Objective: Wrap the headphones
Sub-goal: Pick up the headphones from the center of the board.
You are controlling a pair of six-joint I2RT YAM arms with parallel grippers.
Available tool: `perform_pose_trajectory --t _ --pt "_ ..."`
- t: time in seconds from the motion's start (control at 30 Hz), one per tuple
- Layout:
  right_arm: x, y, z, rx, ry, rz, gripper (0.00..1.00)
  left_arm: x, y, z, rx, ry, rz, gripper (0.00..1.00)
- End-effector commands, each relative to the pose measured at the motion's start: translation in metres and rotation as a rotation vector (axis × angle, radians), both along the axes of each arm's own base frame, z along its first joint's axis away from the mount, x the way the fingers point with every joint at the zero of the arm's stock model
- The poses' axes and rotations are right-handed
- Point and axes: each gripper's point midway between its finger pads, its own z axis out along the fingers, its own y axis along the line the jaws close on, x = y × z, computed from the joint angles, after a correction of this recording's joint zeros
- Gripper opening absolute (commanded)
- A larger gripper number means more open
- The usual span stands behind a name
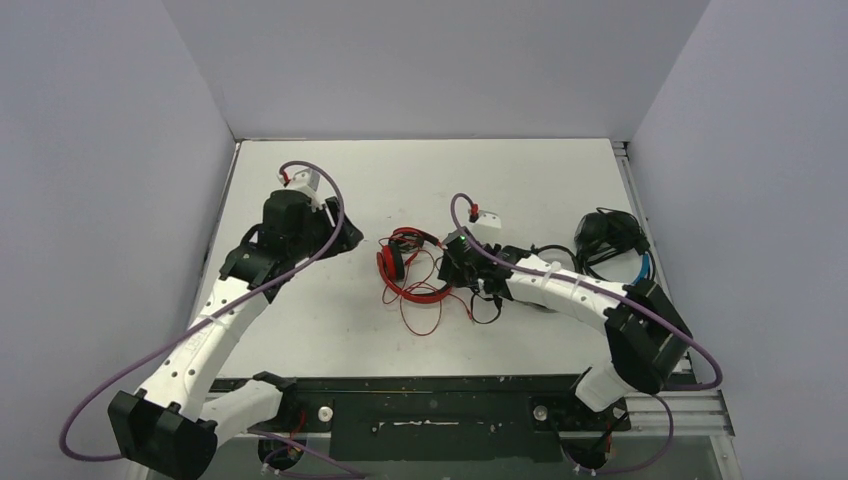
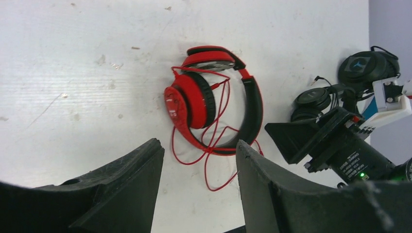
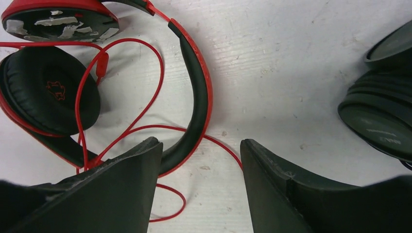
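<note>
The red headphones (image 1: 408,268) lie on the white table (image 1: 330,320) between my two grippers, their red cord (image 1: 420,315) in loose loops towards the near side. My left gripper (image 1: 350,238) stands open to their left, off the table, with nothing between its fingers (image 2: 145,170). My right gripper (image 3: 199,141) is open and low at the headband (image 3: 197,97). Its left finger overlaps the band, and a strand of red cord (image 3: 221,143) runs across the gap. The all-black headphones (image 2: 316,99) lie beside the right wrist. The black pair with the blue headband (image 1: 612,240) sits farther right.
The table's right edge runs next to the blue-banded pair, with a metal rail (image 1: 625,160) along it. Grey walls close in the table on three sides. A black mounting bar (image 1: 440,400) with both arm bases spans the near edge.
</note>
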Motion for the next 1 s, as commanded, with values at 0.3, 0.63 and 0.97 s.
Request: perform_pose_trajectory --t 0.3,0.63,0.97 --pt "0.030 0.031 -0.027 -0.027 0.039 -0.015 0.60 -0.020 0.017 -0.011 0.019 0.042 -0.111 0.54" --pt "0.033 0.023 -0.057 -0.128 0.105 -0.041 0.46 -0.018 0.020 -0.014 0.031 0.040 -0.124 0.55" --pt "0.040 0.015 -0.024 -0.189 0.003 -0.016 0.13 -0.023 0.015 -0.022 0.032 0.041 -0.192 0.55"
